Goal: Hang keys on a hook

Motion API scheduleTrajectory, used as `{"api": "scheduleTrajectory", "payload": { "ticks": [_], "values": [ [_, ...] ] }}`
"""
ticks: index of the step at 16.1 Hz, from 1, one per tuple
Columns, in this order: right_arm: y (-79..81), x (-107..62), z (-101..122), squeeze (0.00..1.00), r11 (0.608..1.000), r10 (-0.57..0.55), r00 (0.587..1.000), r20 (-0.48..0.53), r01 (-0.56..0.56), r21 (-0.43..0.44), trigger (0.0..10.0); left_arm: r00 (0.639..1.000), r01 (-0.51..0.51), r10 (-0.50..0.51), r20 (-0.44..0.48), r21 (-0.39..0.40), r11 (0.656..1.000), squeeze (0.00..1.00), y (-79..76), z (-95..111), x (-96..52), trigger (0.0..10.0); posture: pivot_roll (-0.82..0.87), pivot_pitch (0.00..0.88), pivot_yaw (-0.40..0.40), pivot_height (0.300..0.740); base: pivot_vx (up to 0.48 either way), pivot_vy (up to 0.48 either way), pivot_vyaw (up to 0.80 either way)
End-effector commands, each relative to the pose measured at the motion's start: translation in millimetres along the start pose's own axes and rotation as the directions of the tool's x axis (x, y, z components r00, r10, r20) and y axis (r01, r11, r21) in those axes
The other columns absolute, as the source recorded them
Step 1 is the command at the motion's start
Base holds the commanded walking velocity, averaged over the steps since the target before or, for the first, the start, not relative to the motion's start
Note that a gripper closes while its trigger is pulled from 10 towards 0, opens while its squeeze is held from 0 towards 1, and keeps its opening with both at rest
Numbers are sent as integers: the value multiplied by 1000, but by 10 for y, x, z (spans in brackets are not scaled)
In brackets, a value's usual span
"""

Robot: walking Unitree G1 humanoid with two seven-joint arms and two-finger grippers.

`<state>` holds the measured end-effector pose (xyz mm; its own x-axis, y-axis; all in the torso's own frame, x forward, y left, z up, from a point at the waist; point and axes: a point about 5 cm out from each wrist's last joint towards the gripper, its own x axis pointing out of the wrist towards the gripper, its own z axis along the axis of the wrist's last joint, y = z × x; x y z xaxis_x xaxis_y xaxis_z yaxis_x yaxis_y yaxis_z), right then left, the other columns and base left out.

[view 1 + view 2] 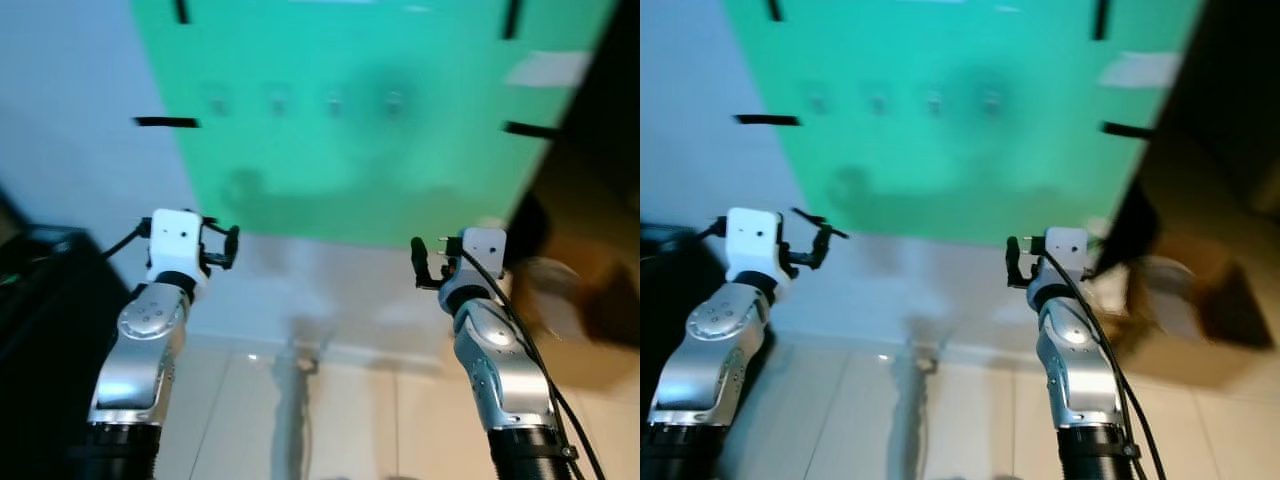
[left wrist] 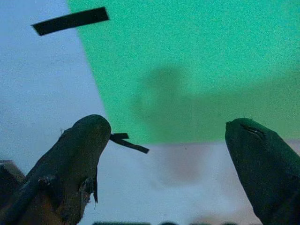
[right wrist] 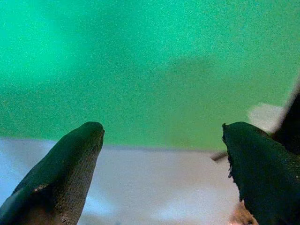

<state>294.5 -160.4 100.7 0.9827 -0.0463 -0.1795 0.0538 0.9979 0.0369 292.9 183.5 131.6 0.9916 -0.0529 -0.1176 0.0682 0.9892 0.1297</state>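
A green board (image 1: 350,130) hangs on the white wall ahead, with a row of several small pale hooks (image 1: 334,103) across its upper part, all blurred. My left gripper (image 1: 222,245) is raised below the board's lower left corner, open, with nothing between its fingers (image 2: 79,154). Below the board's lower right edge my right gripper (image 1: 430,262) is raised to the same height, also open and holding nothing between its fingers (image 3: 65,173). Both wrist views look at the board's bottom edge and the wall beneath it.
Black tape strips (image 1: 165,122) mark the wall beside the board. A brown cardboard box (image 1: 585,320) stands on the floor at the right. A dark object (image 1: 40,300) sits at the left. Pale floor tiles (image 1: 340,420) lie below the wall.
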Motion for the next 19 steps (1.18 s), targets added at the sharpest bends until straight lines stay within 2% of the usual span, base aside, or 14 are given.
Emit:
{"api": "scheduleTrajectory", "payload": {
  "ticks": [1, 4, 19],
  "values": [
    [-23, 18, 16, 1000, 1000, -8, 1000, 0, 8, 0, 10000, 1000, -4, 3, 13, 11, 1000, 239, 3, 40, -6, 10000, 14, 0, 35, 740, 322, 0, 800],
    [-11, 30, 11, 1000, 1000, 0, 1000, -3, 0, -8, 10000, 1000, -11, 11, 12, 7, 1000, 243, 1, 29, -26, 10000, 19, 0, 27, 740, 322, 0, 800],
    [18, 23, -19, 1000, 1000, 19, 1000, -9, -19, -16, 10000, 1000, -2, 1, 15, 11, 1000, 243, -13, 9, -64, 10000, 23, 0, 22, 740, 326, 0, 0]
  ]
}}
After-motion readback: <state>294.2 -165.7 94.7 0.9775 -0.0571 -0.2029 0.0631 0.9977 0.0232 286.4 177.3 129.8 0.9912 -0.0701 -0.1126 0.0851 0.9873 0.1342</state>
